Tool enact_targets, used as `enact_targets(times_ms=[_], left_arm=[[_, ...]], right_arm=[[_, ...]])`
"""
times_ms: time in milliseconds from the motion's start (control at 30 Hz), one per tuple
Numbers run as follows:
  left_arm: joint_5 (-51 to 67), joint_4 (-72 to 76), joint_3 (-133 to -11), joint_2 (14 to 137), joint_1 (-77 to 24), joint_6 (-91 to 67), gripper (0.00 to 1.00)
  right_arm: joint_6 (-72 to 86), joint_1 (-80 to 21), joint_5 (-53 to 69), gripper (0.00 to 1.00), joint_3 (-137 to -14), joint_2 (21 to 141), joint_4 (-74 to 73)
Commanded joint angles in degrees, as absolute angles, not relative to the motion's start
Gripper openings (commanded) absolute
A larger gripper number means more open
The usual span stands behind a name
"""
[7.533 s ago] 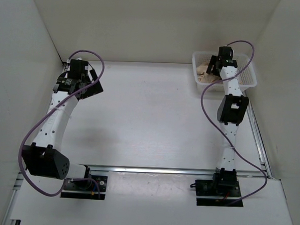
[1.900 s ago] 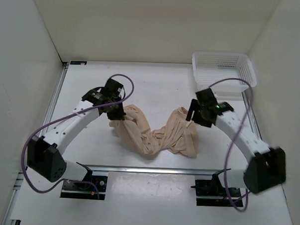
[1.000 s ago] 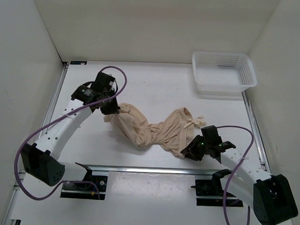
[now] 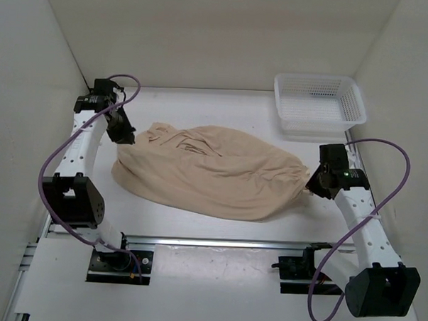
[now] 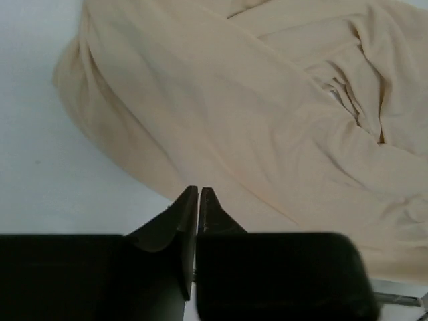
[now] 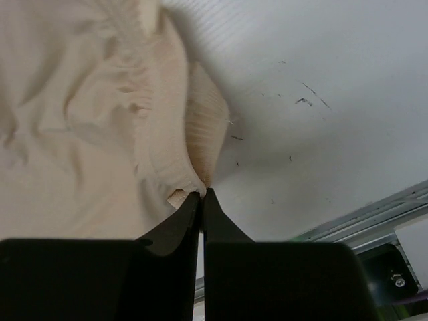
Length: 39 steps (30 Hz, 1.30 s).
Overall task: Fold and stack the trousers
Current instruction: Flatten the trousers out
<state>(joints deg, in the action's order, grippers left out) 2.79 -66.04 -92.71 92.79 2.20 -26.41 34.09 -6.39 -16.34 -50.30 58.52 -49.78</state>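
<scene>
Two arms stretched apart; left pincer (image 4: 123,135) pressed together, right pincer (image 4: 314,185) pinched the trousers (image 4: 213,171), earlier bunched, now spread.

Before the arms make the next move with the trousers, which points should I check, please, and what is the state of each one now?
1. Right end effector closed on the ribbed edge of the trousers: ok.
2. Left end effector gripping cloth: cannot tell; its fingers are together at the fabric edge.
3. Trousers lying flat and smooth: not ok; wrinkled and bunched.
4. Trousers entirely on the table: ok.
5. Basket apart from the cloth: ok.
</scene>
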Motion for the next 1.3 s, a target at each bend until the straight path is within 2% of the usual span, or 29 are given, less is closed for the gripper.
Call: enact_targets(times_ms=[0, 133, 167, 200, 267, 333, 400, 433, 533, 767, 800, 833, 967, 1133, 1233, 1267], left_arm=[[3.16, -62.49, -87.30, 84.47, 3.51, -24.78, 0.12], [7.46, -57.93, -72.21, 82.97, 3.52, -27.24, 0.10], [6.95, -57.92, -70.24, 82.36, 4.12, -27.86, 0.24], [6.25, -57.92, -68.31, 81.74, 4.83, -28.56, 0.42], [5.71, -57.22, -62.44, 80.17, 8.41, -30.40, 0.93], [6.24, -56.35, -59.34, 80.16, 10.63, -31.45, 0.93], [7.21, -55.63, -57.93, 82.16, 12.21, -32.51, 0.89], [7.21, -55.11, -57.92, 83.57, 12.91, -33.04, 0.81], [7.21, -52.13, -57.92, 89.88, 15.90, -33.75, 0.70], [5.54, -46.59, -60.64, 99.57, 17.84, -34.98, 0.71], [5.54, -46.58, -62.12, 100.45, 17.84, -35.59, 0.68], [6.76, -46.58, -62.83, 101.33, 17.84, -35.60, 0.54], [5.89, -46.58, -66.87, 105.10, 17.84, -36.30, 0.10], [5.36, -51.05, -76.79, 106.79, 17.84, -34.81, 0.10], [5.36, -59.29, -92.23, 108.01, 16.62, -31.74, 0.10], [4.14, -62.89, -103.86, 109.06, 16.61, -31.03, 0.10]], right_arm=[[32.43, -6.15, -16.97, 0.01, -52.03, 56.34, -47.90], [32.43, -5.63, -16.44, 0.01, -52.56, 58.79, -47.37], [32.43, -5.63, -16.44, 0.01, -52.56, 58.80, -47.37], [31.91, -5.63, -16.44, 0.01, -53.08, 58.80, -47.37], [31.90, -5.63, -15.82, 0.01, -53.09, 58.80, -47.37], [31.38, -5.63, -15.21, 0.01, -53.09, 58.18, -47.37], [31.38, -5.63, -14.51, 0.01, -53.09, 58.18, -47.37], [31.38, -5.63, -13.54, 0.01, -53.09, 58.18, -47.37], [31.38, -5.63, -13.01, 0.01, -52.56, 58.18, -47.37], [31.38, -5.10, -11.07, 0.01, -52.56, 57.04, -47.90], [31.38, -5.10, -11.07, 0.01, -52.04, 56.52, -47.90], [31.38, -5.10, -11.07, 0.01, -52.03, 56.51, -47.90], [31.38, -4.57, -10.55, 0.01, -50.89, 56.51, -47.90], [30.68, -2.47, -9.49, 0.01, -53.25, 58.87, -46.06], [29.10, 0.26, -8.27, 0.01, -61.32, 65.02, -44.03], [29.09, 0.96, -8.26, 0.01, -64.65, 67.04, -44.03]])
